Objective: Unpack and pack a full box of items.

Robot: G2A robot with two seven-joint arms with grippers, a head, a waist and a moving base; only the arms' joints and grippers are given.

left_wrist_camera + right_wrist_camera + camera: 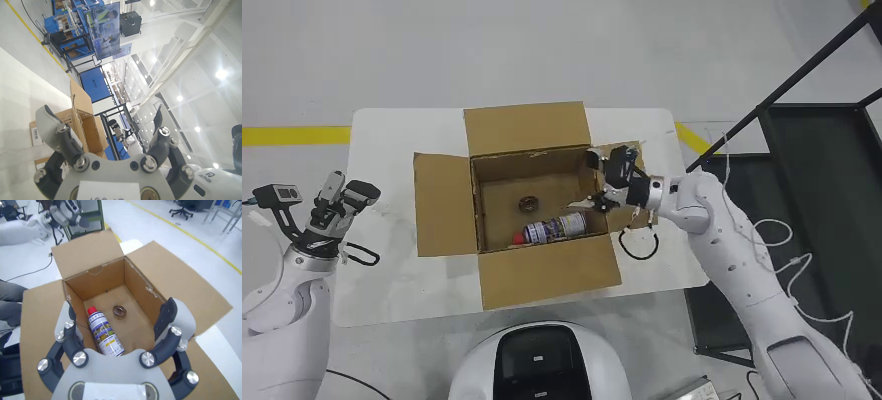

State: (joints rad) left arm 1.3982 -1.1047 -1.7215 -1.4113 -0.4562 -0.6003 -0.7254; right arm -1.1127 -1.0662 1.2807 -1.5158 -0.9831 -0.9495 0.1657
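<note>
On the white table [392, 150] sits a cardboard box [527, 128] with all four flaps folded outward; it stands near the middle of the table. Down on the box floor lies a spray can [103, 330] on its side, its red cap toward the robot's left and its body close to the wall nearest the robot. Just apart from the can, more toward the middle of the floor, rests a small round metal piece [119, 312] with a hole in its top; the two do not touch.

Over the right-hand edge of the box hangs the right gripper [596, 182]; its fingers are spread wide and hold nothing; the base end of the can lies below and between them, untouched.

Off the table's left edge, well apart from the box, the left gripper [102, 121] is held up; its fingers are likewise spread wide, with nothing between them; its wrist view looks past the box toward the room and ceiling.

Beside the box's right flap a loop of black cable [640, 245] hangs from the right arm's wrist.
</note>
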